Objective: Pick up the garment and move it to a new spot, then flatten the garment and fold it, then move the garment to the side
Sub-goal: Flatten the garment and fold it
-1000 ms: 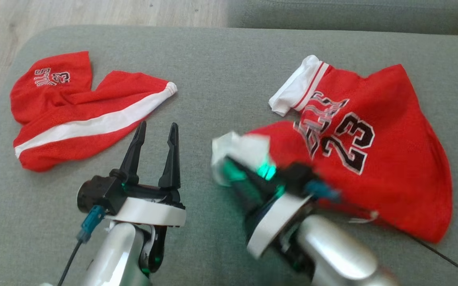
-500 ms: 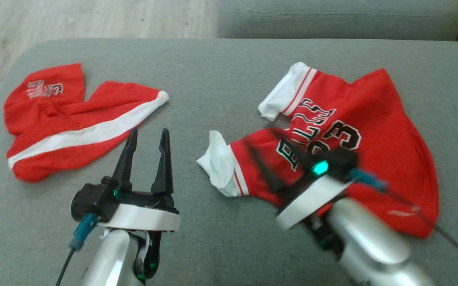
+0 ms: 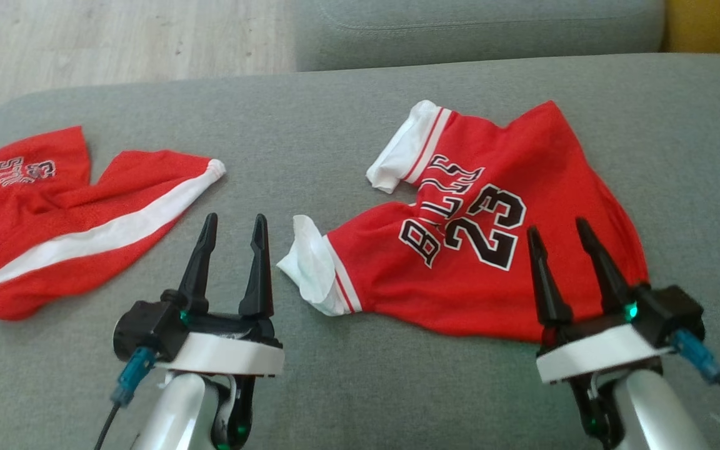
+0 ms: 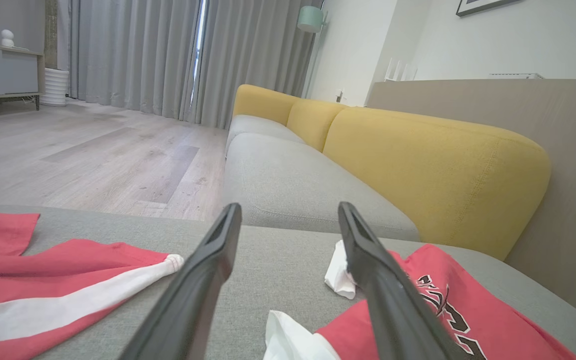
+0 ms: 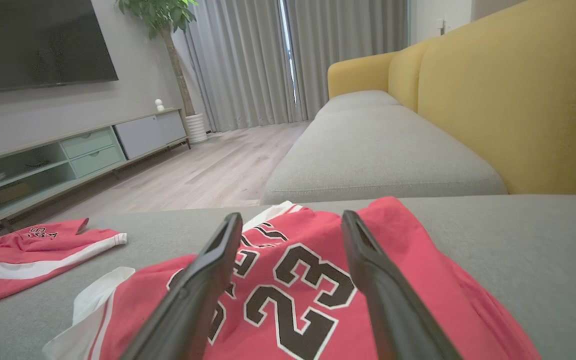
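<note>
With the jersey (image 3: 460,269) dropped rumpled on the cushion's (image 3: 335,137) right half, the right claw (image 3: 556,226) is now withdrawn and apart like the left claw (image 3: 235,217), so flattening comes next.

Grey seat cushion (image 3: 347,144) bearing a pair of red shorts (image 3: 79,237) with a white side stripe, lying crumpled at its left end. Beyond it are a second grey cushion (image 5: 378,145) with a yellow backrest (image 5: 518,100) and, to the left, a pale wooden floor (image 3: 116,44). Room background: grey curtains (image 5: 288,60), a dark television (image 5: 33,45) above a low cabinet (image 5: 78,150), a potted plant (image 5: 168,20) beside the cabinet, a teal lamp (image 4: 310,19) and a framed picture (image 4: 483,5) on the white wall.
</note>
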